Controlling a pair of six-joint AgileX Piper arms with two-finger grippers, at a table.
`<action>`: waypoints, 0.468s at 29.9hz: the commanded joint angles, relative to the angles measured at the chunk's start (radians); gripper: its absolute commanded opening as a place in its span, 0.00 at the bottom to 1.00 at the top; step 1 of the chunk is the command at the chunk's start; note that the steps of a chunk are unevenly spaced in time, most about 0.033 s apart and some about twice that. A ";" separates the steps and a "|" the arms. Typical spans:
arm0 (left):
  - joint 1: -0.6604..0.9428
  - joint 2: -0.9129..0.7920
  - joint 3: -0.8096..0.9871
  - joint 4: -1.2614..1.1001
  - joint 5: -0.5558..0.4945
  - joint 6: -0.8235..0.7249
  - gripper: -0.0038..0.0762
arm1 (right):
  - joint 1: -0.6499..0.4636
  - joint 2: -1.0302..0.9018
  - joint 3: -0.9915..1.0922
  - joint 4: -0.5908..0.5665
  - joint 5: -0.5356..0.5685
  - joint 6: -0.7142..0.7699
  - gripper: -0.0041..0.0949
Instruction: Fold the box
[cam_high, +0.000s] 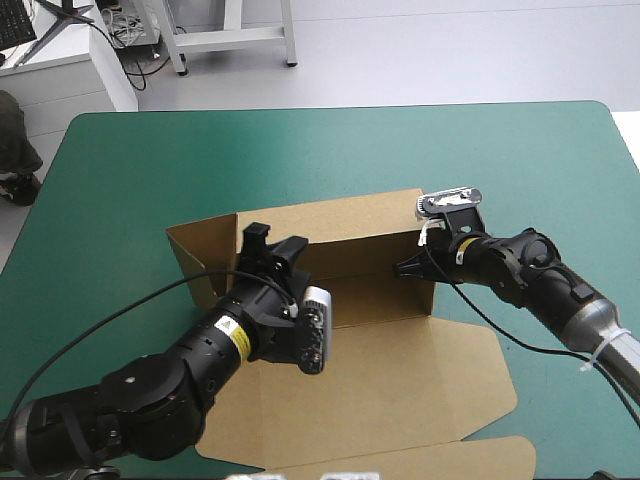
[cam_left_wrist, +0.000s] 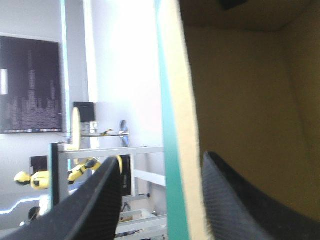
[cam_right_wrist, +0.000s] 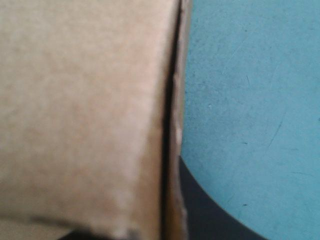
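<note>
Two box (cam_high: 350, 225) walls: left end effector (cam_high: 275, 240) straddles one, parted; right end effector (cam_high: 404, 268) pinches another.

free: teal-green cover (cam_high: 330, 140) beyond box (cam_high: 360, 225), open | obstacle: raised box walls mid-table | lid (cam_high: 400, 380) flat, low

A: How is the light over the table (cam_high: 520, 140)?
B: Bright and even, from overhead. Shadows are faint, with one darker strip inside the box (cam_high: 400, 380) under its raised wall.
A: And at the wrists?
B: Left — the room beyond glares white, the board's inner face dim. Right — flat light, one black seam of shadow.
</note>
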 joint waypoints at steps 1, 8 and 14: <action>0.045 -0.066 -0.030 0.175 -0.039 -0.083 0.48 | -0.002 -0.048 -0.109 -0.026 0.058 0.012 0.03; 0.343 -0.076 -0.133 0.007 -0.118 -0.096 0.48 | -0.004 -0.027 -0.306 -0.075 0.282 0.012 0.03; 0.667 -0.076 -0.174 -0.259 -0.240 -0.096 0.46 | -0.004 0.069 -0.488 -0.160 0.466 0.007 0.03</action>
